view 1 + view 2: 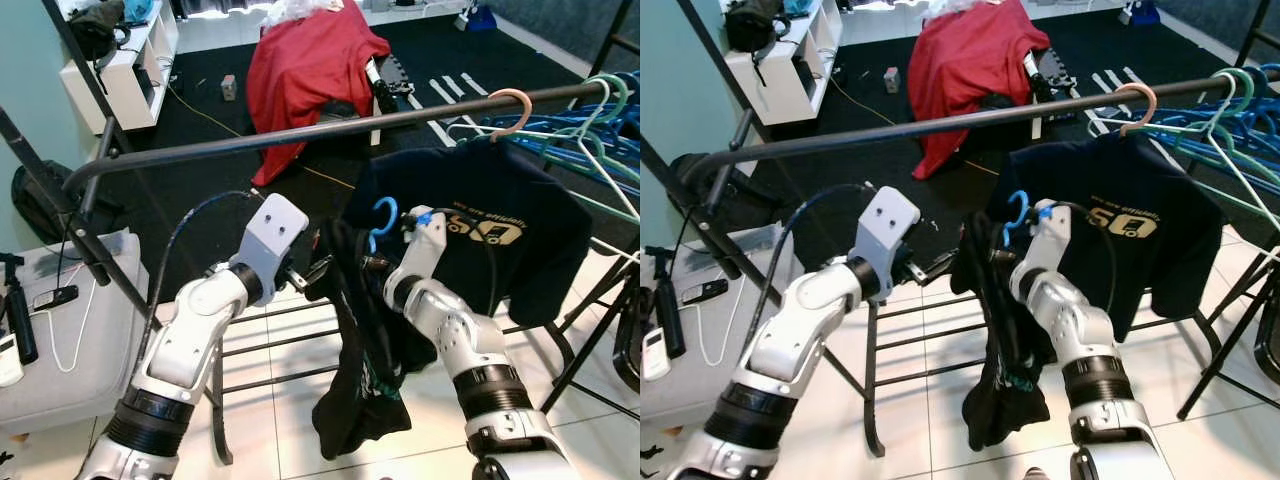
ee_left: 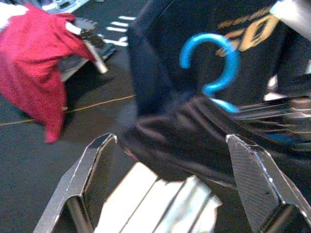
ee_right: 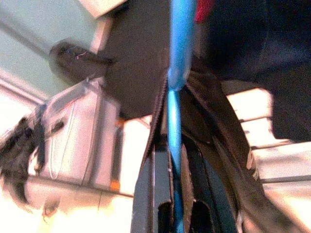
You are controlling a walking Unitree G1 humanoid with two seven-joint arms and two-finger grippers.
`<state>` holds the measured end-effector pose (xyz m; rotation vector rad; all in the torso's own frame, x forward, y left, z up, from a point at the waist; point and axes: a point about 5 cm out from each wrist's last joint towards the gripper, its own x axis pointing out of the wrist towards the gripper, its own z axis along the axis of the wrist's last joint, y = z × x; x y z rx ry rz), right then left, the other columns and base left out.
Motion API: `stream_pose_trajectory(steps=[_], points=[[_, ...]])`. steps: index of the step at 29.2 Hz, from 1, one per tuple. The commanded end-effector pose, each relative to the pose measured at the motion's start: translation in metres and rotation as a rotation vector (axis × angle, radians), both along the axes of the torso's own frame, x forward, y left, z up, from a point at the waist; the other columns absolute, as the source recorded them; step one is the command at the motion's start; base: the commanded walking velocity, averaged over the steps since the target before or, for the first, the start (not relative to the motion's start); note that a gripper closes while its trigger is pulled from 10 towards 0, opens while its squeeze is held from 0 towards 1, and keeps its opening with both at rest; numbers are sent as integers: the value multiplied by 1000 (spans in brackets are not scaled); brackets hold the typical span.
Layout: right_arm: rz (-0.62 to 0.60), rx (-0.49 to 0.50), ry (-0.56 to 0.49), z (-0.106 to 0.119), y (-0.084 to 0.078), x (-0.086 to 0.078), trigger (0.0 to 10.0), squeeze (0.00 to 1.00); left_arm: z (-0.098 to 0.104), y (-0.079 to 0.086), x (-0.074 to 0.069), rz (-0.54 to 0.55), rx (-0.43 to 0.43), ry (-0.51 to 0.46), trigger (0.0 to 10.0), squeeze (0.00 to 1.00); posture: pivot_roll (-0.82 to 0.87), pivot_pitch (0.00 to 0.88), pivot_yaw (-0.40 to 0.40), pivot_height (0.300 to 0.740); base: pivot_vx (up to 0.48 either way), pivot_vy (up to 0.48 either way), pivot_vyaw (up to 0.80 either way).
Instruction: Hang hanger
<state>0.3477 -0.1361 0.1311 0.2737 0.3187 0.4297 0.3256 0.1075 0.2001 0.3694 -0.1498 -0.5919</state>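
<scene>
A blue hanger (image 1: 383, 215) carries a black garment (image 1: 360, 370) that droops toward the floor. My right gripper (image 3: 173, 204) is shut on the hanger just under its hook, below the black rail (image 1: 300, 131). The hook (image 2: 218, 63) sits lower than the rail and is not touching it. My left gripper (image 2: 170, 141) is open beside the garment's left shoulder, with the bunched cloth just beyond its fingertips (image 2: 104, 143). A black T-shirt with gold print (image 1: 520, 240) hangs on a pink hanger (image 1: 510, 105) further right on the rail.
Several teal and blue hangers (image 1: 600, 130) crowd the rail's right end. The rack's slanted legs (image 1: 90, 240) and lower bars stand in front of me. A grey case (image 1: 70, 330) lies at left. Behind are a red cloth over a chair (image 1: 300, 60) and a white shelf (image 1: 120, 70).
</scene>
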Motion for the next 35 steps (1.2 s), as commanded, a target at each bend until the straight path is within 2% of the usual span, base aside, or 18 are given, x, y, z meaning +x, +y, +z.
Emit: stream_pose_trajectory(steps=[1,2,3,4,6,8,10,12,16,20,22,24,26,27,28,30,31,35], points=[[133,-22,-73,5,4,-7,0,0,-8,18,2,42,36,7,10000,0,-70,102,44,740,0,0,0],[133,-22,-73,5,4,-7,0,0,-8,18,2,42,36,7,10000,0,-70,102,44,740,0,0,0],[238,-82,-153,7,-3,-16,0,0,-8,26,3,38,44,5,10000,0,-74,104,47,740,0,0,0],[238,-82,-153,7,-3,-16,0,0,-8,26,3,38,44,5,10000,0,-74,104,47,740,0,0,0],[410,-182,-259,8,-15,-33,0,0,-11,33,2,-2,38,14,10000,0,-82,108,56,740,0,0,0],[410,-182,-259,8,-15,-33,0,0,-11,33,2,-2,38,14,10000,0,-82,108,56,740,0,0,0],[497,-216,-301,8,-19,-42,0,0,-12,32,0,-27,32,19,10000,0,-81,113,57,740,0,0,0],[497,-216,-301,8,-19,-42,0,0,-12,32,0,-27,32,19,10000,0,-81,113,57,740,0,0,0],[725,-424,-452,16,-32,-56,0,0,-11,28,-2,-93,31,13,10000,0,-79,122,58,740,0,0,0],[761,-439,-468,19,-36,-58,0,0,-11,29,-3,-116,22,9,10000,0,-79,122,58,740,0,0,0],[805,-450,-481,21,-42,-60,0,0,-11,32,-3,-144,11,16,10000,0,-80,125,62,740,0,0,0],[898,-443,-528,30,-47,-67,0,0,-10,38,-4,-196,-22,40,10000,0,-85,124,64,740,0,0,0],[898,-443,-528,30,-47,-67,0,0,-10,38,-4,-196,-22,40,10000,0,-85,124,64,740,0,0,0],[953,-452,-556,34,-47,-72,0,0,-10,40,-5,-227,-19,49,10000,0,-87,124,62,740,0,0,0],[953,-452,-556,34,-47,-72,0,0,-10,40,-5,-227,-19,49,10000,0,-87,124,62,740,0,0,0],[989,-460,-575,39,-48,-75,0,0,-13,40,-8,-264,0,61,10000,0,-89,126,61,740,0,0,0],[1001,-473,-594,44,-52,-75,0,0,-22,42,-14,-310,65,90,10000,0,-89,128,59,740,0,0,0],[1001,-473,-594,44,-52,-75,0,0,-22,42,-14,-310,65,90,10000,0,-89,128,59,740,0,0,0]])
